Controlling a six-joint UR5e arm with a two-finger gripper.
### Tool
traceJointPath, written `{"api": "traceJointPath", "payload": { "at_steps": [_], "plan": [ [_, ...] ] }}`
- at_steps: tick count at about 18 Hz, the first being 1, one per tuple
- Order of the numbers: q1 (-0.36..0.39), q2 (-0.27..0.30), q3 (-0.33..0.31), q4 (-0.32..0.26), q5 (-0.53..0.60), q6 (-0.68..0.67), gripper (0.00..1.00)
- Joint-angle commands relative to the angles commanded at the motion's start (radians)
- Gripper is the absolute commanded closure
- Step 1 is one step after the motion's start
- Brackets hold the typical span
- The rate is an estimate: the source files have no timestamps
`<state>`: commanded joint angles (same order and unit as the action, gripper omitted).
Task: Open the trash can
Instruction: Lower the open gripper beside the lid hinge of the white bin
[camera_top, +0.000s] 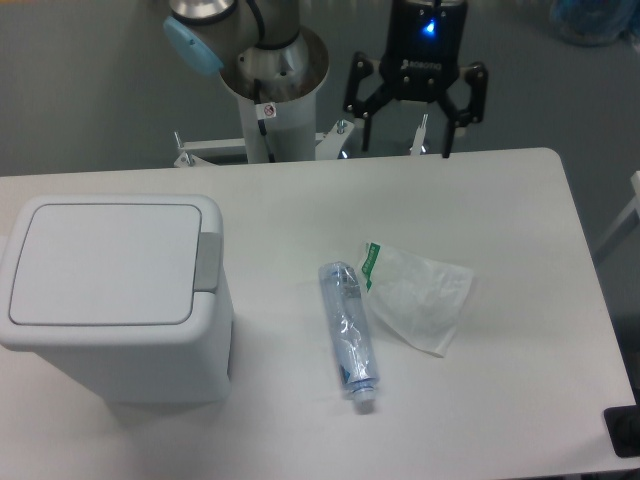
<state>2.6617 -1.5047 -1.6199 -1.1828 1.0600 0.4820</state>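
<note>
the white table (520, 210) fills most of the view. the trash can (115, 295) sits at about nine o'clock on it, lid flat and closed, its grey tab (208, 261) on the right edge. at twelve o'clock, past the far edge, the arm's metal post (275, 90) rises, and beside it toward one o'clock hangs the gripper (404, 145), fingers spread wide, holding nothing. near the centre lies a crumpled white bag (420, 298), and just left of it an empty plastic bottle (347, 332), cap pointing to six o'clock.

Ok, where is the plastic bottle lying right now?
The plastic bottle lies on its side near the middle of the table, between the trash can on its left and the crumpled wrapper on its right.
</note>
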Motion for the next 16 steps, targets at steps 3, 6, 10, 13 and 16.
{"api": "traceJointPath", "payload": {
  "at_steps": [3,6,10,13,16],
  "plan": [
    [-0.063,-0.041,0.0,0.058,-0.002,-0.06,0.0],
    [-0.124,-0.086,0.009,0.132,0.0,-0.14,0.0],
    [-0.175,-0.129,0.012,0.176,0.005,-0.166,0.0],
    [-0.19,-0.144,0.02,0.178,0.006,-0.175,0.0],
    [-0.209,-0.155,0.015,0.178,0.006,-0.177,0.0]
  ]
}}
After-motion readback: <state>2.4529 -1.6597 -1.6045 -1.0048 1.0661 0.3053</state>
